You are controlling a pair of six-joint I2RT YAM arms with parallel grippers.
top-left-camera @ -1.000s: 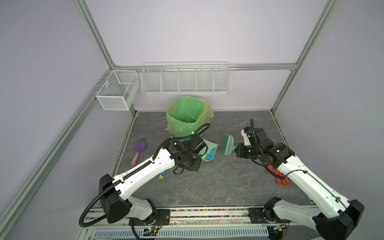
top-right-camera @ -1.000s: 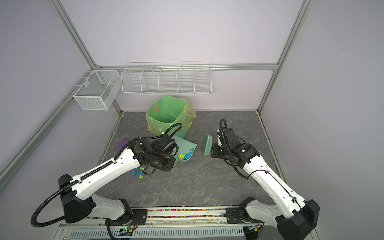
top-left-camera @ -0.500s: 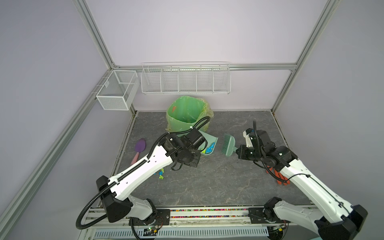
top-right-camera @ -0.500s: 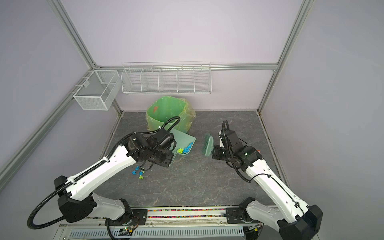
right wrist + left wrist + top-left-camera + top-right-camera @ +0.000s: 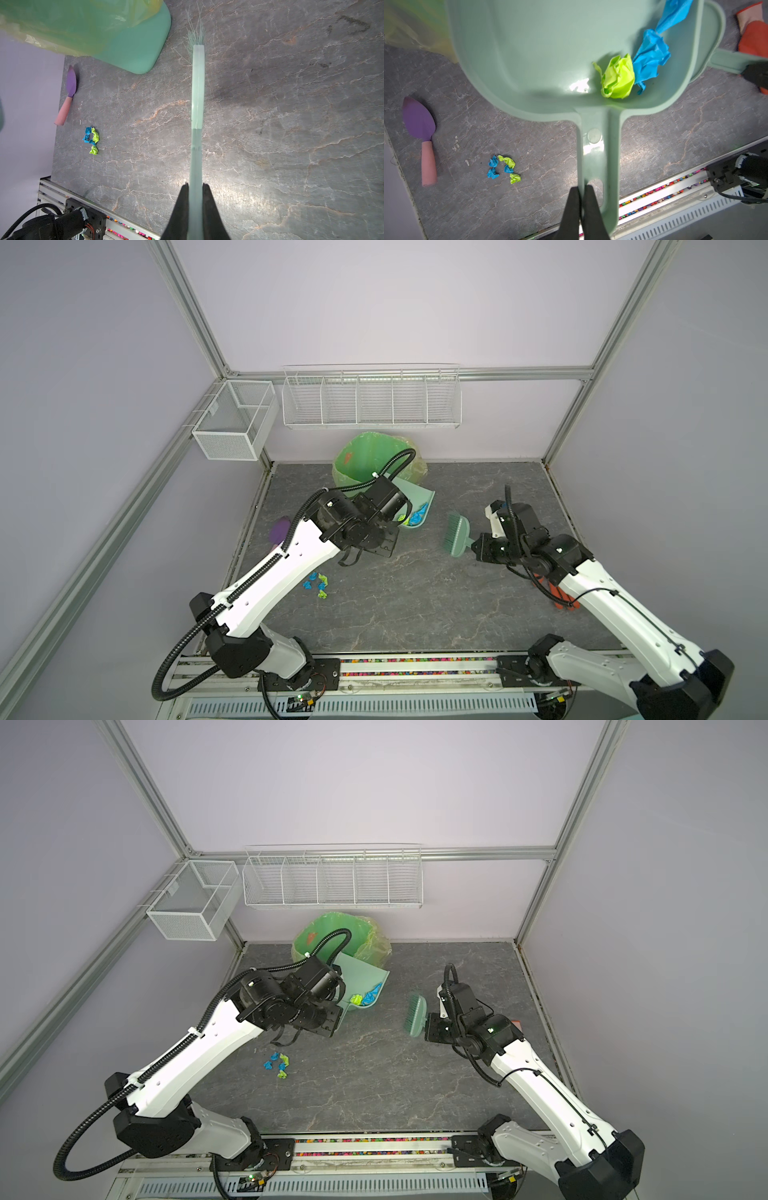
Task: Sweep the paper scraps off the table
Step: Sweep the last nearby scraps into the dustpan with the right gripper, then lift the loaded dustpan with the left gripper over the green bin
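We are seeing soft, even light from above in both top views, leaving only faint shadows on the table [image 5: 415, 605]. The brush [image 5: 457, 533] head is showing clearly there, and everything around it is reading sharp.

In the left wrist view, white glare is bouncing off the dustpan [image 5: 539, 52] floor and handle. The paper scraps [image 5: 618, 76] inside are throwing a short dark shadow. The left claw [image 5: 581, 188] is showing as a soft black silhouette.

In the right wrist view, a bright sheen is washing over the table beside the right claw [image 5: 195, 185]. The brush handle is looking pale and unfocused, and the bin bag [image 5: 72, 20] is blurring in the corner.
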